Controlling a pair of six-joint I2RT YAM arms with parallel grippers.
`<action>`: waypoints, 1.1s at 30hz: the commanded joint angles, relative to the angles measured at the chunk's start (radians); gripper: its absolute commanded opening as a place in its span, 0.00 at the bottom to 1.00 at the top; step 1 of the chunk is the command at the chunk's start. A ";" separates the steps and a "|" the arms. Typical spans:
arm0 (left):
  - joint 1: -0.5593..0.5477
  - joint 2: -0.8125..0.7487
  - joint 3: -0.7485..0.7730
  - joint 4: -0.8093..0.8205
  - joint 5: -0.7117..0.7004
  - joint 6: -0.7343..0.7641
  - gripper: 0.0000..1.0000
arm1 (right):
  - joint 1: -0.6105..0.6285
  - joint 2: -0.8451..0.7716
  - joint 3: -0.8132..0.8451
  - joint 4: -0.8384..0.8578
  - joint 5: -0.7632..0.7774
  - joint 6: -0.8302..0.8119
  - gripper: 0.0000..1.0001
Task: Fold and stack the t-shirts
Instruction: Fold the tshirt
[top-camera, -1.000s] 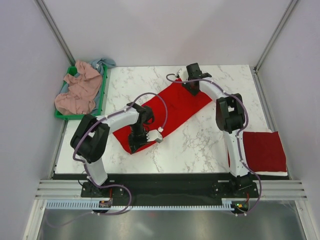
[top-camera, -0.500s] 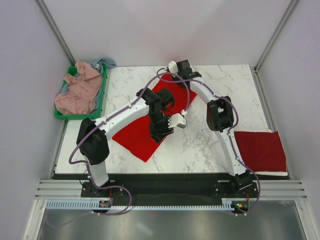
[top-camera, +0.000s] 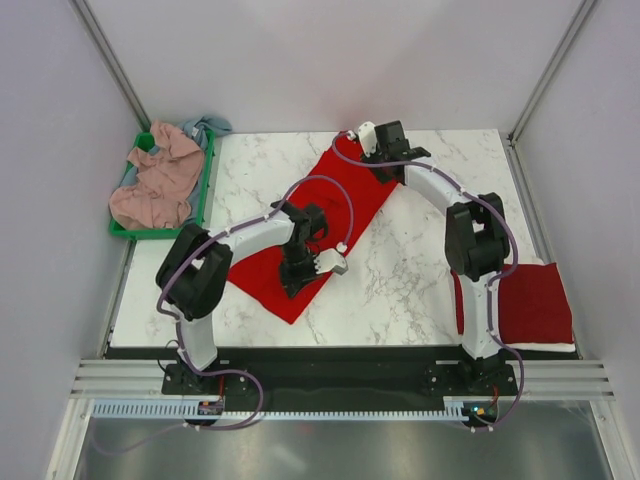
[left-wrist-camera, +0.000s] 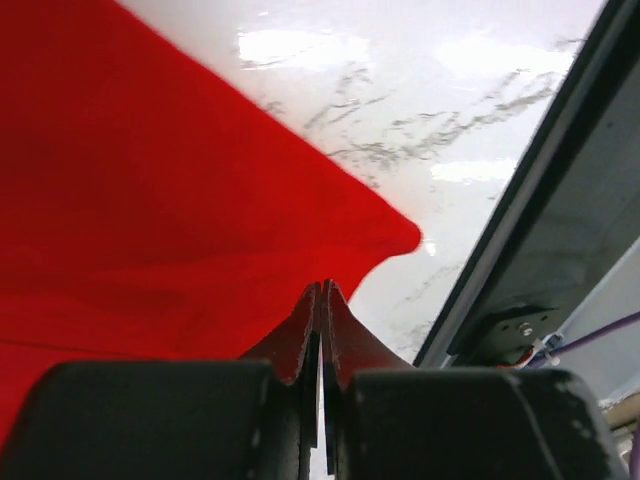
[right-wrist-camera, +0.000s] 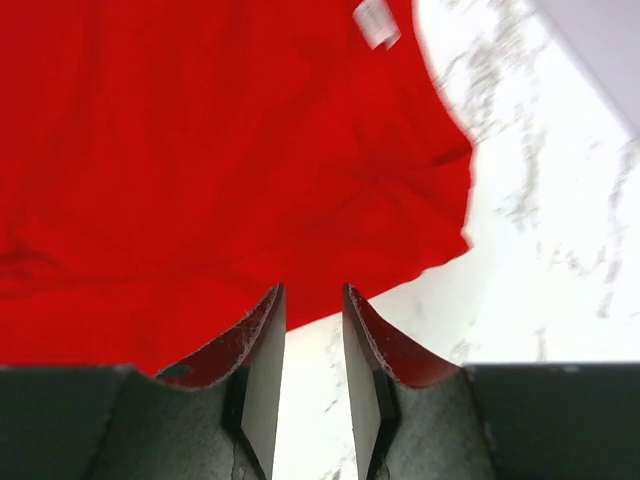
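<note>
Marble table (top-camera: 430, 260) had the red t-shirt (top-camera: 345, 200) lying diagonally across its middle. Left gripper (left-wrist-camera: 322, 290) was pressed together on the shirt's near corner, while the right gripper (right-wrist-camera: 313, 295) hung slightly spread at the collar end near the neck label (right-wrist-camera: 375, 22), gripping nothing. Imo the right needs its own pinch first, then both should move level so the fold lands square. Green bin (top-camera: 206, 190) at the far left held a crumpled pink shirt (top-camera: 160, 185) over a grey-blue one (top-camera: 207, 125).
</note>
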 joint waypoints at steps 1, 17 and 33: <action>0.029 0.027 -0.017 0.096 0.000 -0.007 0.02 | 0.007 -0.038 -0.080 0.002 -0.033 0.029 0.36; -0.021 0.150 0.015 0.120 0.061 -0.050 0.02 | 0.005 0.147 0.032 -0.012 -0.013 -0.011 0.36; -0.197 0.380 0.443 -0.005 0.136 -0.082 0.02 | 0.000 0.330 0.289 -0.051 -0.090 0.003 0.36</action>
